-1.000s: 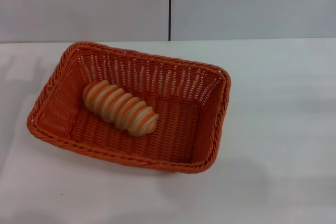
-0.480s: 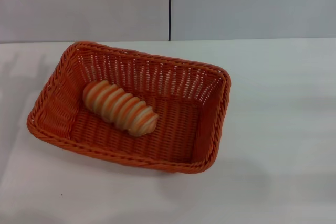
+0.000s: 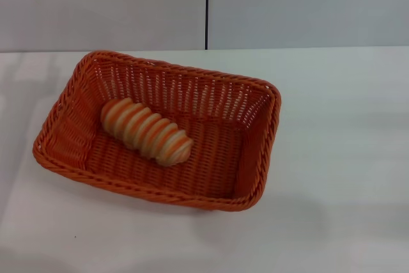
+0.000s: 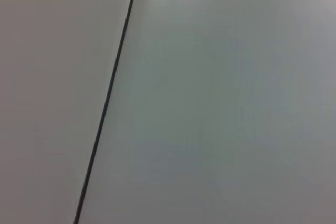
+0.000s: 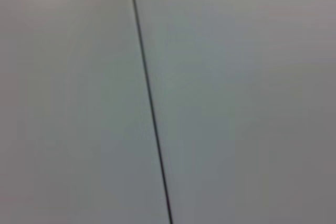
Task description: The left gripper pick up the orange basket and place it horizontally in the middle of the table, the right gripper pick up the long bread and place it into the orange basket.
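The bread (image 3: 146, 132) lies inside the basket (image 3: 255, 158), on the woven floor. It sits in the basket's left half, angled, one end toward the far left corner and the other toward the middle of the floor. It touches the floor, and its far left end rests against the side wall at the corner.

The basket rests flat on the table (image 3: 339, 158), long side running roughly across the head view, slightly turned so its right end sits nearer the camera. Bare table surrounds the basket on every side. Beyond the basket, at the table's far edge, rises a pale wall (image 3: 96, 4) with a thin dark vertical seam (image 3: 207, 7).

Neither gripper shows in any view, so whether their fingers are apart or together cannot be told. Both wrist views show only the wall and the seam (image 4: 107, 98) (image 5: 149, 98).
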Motion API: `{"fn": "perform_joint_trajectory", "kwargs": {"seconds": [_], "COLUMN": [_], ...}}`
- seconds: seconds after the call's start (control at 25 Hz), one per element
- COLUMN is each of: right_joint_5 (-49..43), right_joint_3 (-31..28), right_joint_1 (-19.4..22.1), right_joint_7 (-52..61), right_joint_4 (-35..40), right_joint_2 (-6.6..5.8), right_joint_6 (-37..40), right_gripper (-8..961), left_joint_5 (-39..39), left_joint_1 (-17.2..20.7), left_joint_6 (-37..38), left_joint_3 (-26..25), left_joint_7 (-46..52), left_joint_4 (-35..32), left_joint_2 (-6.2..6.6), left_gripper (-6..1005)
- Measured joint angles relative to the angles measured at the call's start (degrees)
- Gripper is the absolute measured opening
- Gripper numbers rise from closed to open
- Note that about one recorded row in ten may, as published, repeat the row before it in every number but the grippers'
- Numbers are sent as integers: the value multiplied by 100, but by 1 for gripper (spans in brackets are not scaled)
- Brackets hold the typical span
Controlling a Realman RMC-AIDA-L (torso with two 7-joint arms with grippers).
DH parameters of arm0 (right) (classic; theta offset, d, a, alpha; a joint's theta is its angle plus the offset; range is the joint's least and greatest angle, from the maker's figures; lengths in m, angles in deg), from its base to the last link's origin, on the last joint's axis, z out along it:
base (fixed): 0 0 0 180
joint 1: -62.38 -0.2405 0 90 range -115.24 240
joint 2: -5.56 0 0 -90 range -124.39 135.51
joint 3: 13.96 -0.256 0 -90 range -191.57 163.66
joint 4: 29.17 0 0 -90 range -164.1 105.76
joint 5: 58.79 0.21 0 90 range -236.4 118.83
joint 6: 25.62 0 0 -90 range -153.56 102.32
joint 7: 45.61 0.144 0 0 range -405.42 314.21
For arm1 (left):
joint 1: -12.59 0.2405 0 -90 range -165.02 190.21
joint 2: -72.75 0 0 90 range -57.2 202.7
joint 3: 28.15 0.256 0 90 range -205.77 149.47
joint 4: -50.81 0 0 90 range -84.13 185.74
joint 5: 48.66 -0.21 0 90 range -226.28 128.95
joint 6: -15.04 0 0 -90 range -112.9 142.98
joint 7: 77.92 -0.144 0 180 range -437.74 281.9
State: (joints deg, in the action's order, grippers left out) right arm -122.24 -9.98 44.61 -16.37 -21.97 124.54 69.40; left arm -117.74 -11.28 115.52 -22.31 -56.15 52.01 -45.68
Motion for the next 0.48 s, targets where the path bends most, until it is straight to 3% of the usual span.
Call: {"fn": "perform_joint_trajectory", "kwargs": {"seconds": [0.48], "right_joint_5": [0], "right_joint_3": [-576], "right_joint_1": [-336], "right_joint_7": [-433], "right_joint_4": [3], "right_joint_2": [-17], "right_joint_6": [-414], "right_gripper": [813], "left_joint_5": [0], "left_joint_1": [-333], "left_joint_6": [-131], "left_joint_3": [-557], "left_joint_7": [-8], "left_joint_4": [-80], "left_joint_2": [22], "left_gripper": [648]}}
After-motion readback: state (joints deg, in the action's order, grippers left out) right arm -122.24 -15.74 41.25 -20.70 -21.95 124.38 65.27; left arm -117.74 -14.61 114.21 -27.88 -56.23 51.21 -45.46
